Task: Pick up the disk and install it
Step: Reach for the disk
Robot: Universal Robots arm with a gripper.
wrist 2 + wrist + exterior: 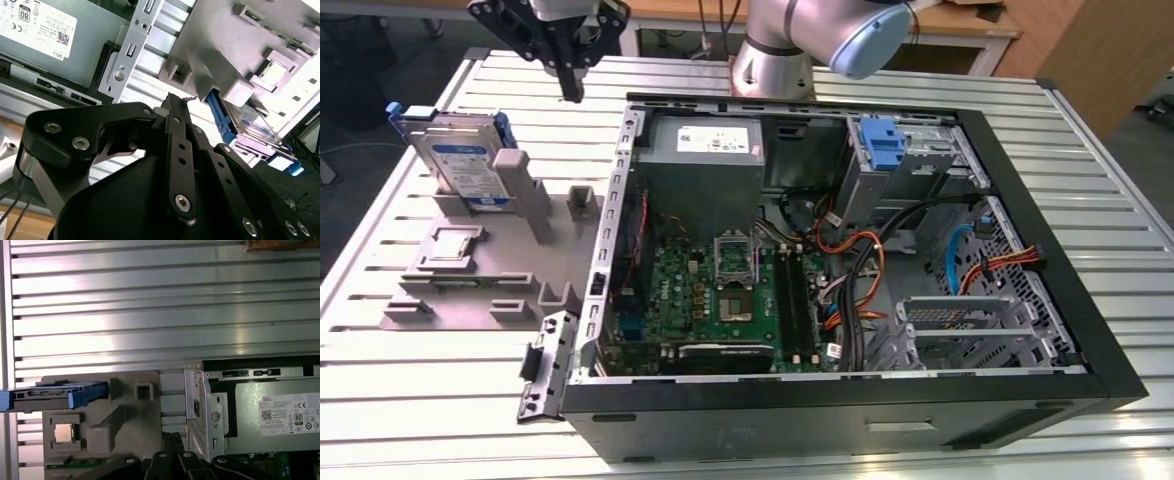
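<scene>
The gripper (571, 90) hangs over the slatted table (400, 420), its fingers pressed together and holding nothing, near the back corner of the open computer case (854, 420). The disk (460, 165) stands on edge in a grey holder (480, 295) beside the case, on the exterior view's left and apart from the gripper.

white label (292, 415) | on grey power-supply box (707, 175), 11 o'clock corner of open case (854, 397) in exterior view | rows of small black print, round marks, square code, legible in both wrist views | white-and-blue label (471, 176) | on the disk (451, 140), 9 o'clock of case | print too small to read
</scene>
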